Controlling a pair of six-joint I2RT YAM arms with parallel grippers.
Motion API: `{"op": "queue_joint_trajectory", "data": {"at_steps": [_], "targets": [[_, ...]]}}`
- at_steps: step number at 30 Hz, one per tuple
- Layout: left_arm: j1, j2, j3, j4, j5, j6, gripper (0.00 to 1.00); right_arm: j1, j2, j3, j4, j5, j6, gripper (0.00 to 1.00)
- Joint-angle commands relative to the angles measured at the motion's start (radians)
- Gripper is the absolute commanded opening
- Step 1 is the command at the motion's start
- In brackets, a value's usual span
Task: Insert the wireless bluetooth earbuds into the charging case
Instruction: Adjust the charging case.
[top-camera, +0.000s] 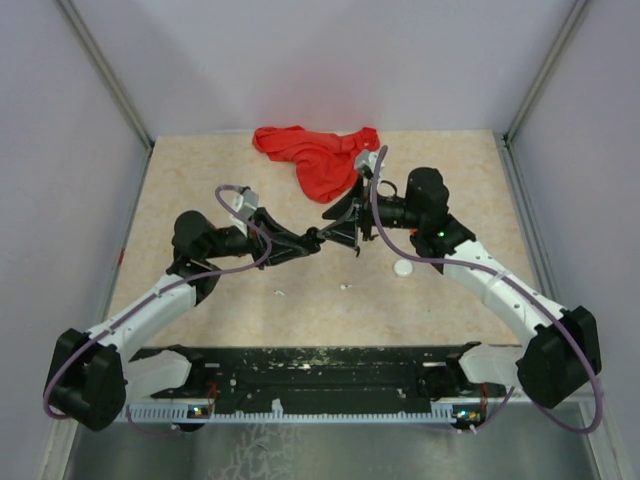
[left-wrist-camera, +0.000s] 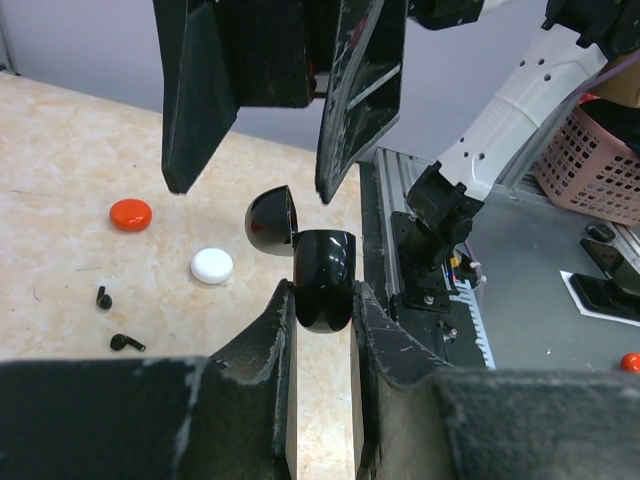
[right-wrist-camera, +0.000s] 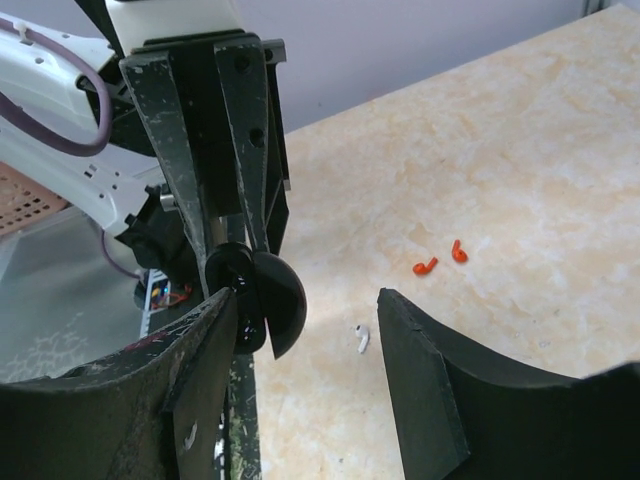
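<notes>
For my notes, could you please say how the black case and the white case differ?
The black case is open, lid up; the white case looks closed. The black one is held by the left gripper; the white one lies free on the table. Both are rounded.

Round cases, three: one red case (left-wrist-camera: 131, 213), one white case (left-wrist-camera: 212, 265), one black case (left-wrist-camera: 325, 270) with its lid open. Loose earbuds on the tabletop (top-camera: 200, 170), six sighted: two black earbuds (left-wrist-camera: 104, 297) (left-wrist-camera: 127, 343), two red earbuds (right-wrist-camera: 426, 266) (right-wrist-camera: 459, 251), two white earbuds (right-wrist-camera: 361, 339). Also one red cloth (top-camera: 315, 155) at the tabletop's far edge, one pink basket (left-wrist-camera: 590, 160) off the tabletop, and two grippers, the left gripper (left-wrist-camera: 322, 295) and the right gripper (right-wrist-camera: 305, 300).
</notes>
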Motion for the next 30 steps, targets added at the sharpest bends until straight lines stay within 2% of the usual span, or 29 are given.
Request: {"op": "queue_joint_trajectory", "data": {"at_steps": [1,7,20,25,30], "targets": [[-0.003,-0.012,-0.017,0.076,0.011,-0.028,0.01,0.015,0.010,-0.008,0.078,-0.047,0.011,0.57],[-0.003,0.012,-0.028,0.160,0.032,-0.079,0.01,0.023,0.027,-0.010,0.100,-0.062,0.011,0.51],[-0.004,0.020,-0.031,0.184,0.041,-0.104,0.01,0.041,0.047,-0.004,0.126,-0.113,0.009,0.41],[-0.003,0.019,-0.029,0.186,0.046,-0.101,0.02,0.042,0.056,0.012,0.119,-0.136,0.007,0.28],[-0.003,0.018,-0.021,0.155,0.055,-0.082,0.08,0.042,0.045,0.047,0.009,-0.143,-0.062,0.15]]}}
